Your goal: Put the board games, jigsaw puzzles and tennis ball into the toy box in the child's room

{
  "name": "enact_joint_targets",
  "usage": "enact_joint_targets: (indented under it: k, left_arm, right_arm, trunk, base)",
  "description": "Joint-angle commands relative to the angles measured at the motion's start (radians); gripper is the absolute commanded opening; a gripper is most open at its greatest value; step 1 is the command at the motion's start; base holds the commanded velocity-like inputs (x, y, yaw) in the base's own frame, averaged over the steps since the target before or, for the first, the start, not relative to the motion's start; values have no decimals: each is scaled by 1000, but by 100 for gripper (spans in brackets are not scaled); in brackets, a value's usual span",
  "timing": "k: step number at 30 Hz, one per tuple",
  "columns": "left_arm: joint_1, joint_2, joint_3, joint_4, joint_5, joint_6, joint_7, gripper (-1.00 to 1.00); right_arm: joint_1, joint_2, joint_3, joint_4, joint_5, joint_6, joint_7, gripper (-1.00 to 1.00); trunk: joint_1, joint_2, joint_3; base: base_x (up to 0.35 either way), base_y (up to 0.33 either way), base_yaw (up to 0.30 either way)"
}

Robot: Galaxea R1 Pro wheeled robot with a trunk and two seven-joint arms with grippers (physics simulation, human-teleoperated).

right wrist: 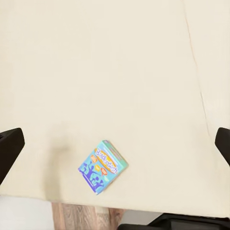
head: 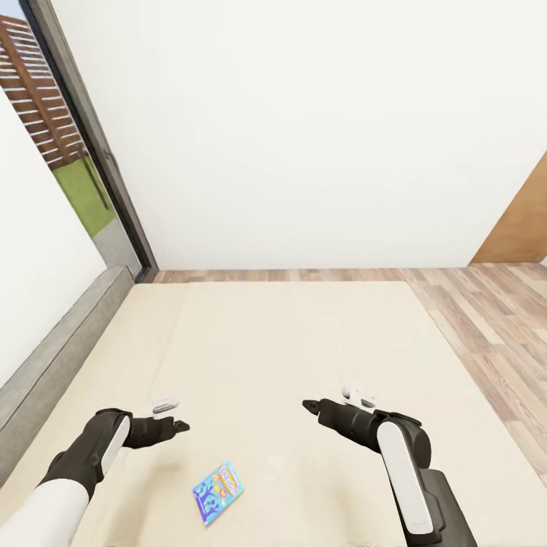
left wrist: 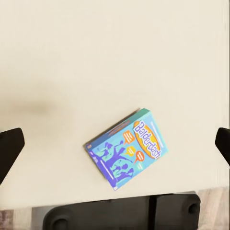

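Note:
A small blue board game (head: 218, 492) lies flat on the beige mattress of the bed (head: 289, 342), close to its near edge. My left gripper (head: 179, 426) hovers above the mattress, to the left of the game and a little beyond it. My right gripper (head: 309, 407) hovers to the game's right, also farther in. Both are open and hold nothing. In the left wrist view the board game (left wrist: 127, 148) lies between the wide-spread dark fingertips (left wrist: 9, 146). The right wrist view has the board game (right wrist: 103, 166) lower down between its fingertips (right wrist: 8, 143).
The grey headboard (head: 61, 342) runs along the bed's left side, under a tall dark-framed window (head: 76, 137). A white wall stands beyond the bed. Wood-plank floor (head: 494, 327) lies to the right. My dark base (left wrist: 120, 215) shows at the mattress edge.

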Motion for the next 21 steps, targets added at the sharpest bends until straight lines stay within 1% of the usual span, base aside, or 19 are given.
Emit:
enact_joint_targets:
  k: [1,3,6,7,11,21]
  left_arm:
    - [-1,5,3,-1,7,23,-25,100]
    - [-1,15,15,-1,7,64,-79,100]
    - [-4,17,33,-1,8,89,-105,100]
    - [-6,17,46,-1,8,99,-114,100]
    - [-7,13,59,-2,8,108,-121,100]
    - [-7,13,61,-4,7,109,-124,100]
  right_arm:
    - [-1,1,-1,-1,-11,3,-10,100]
    - [-1,2,-1,-1,-11,4,-10,100]
    - [-1,2,0,-1,-11,3,-10,100]
    - [-1,2,-1,-1,-11,3,-10,100]
    - [-1,2,-1,-1,-11,3,-10,100]
    - [-1,1,-1,-1,-11,3,-10,100]
  trunk:
    - [1,-2,-4]
    - [1,-2,-7]
    - [1,-2,-12]
    - [1,-2,-13]
    - [1,-2,-20]
    - [1,-2,-36]
  base:
    - [0,0,0]
    - [0,0,0]
    - [0,0,0]
    - [0,0,0]
    - [0,0,0]
    - [0,0,0]
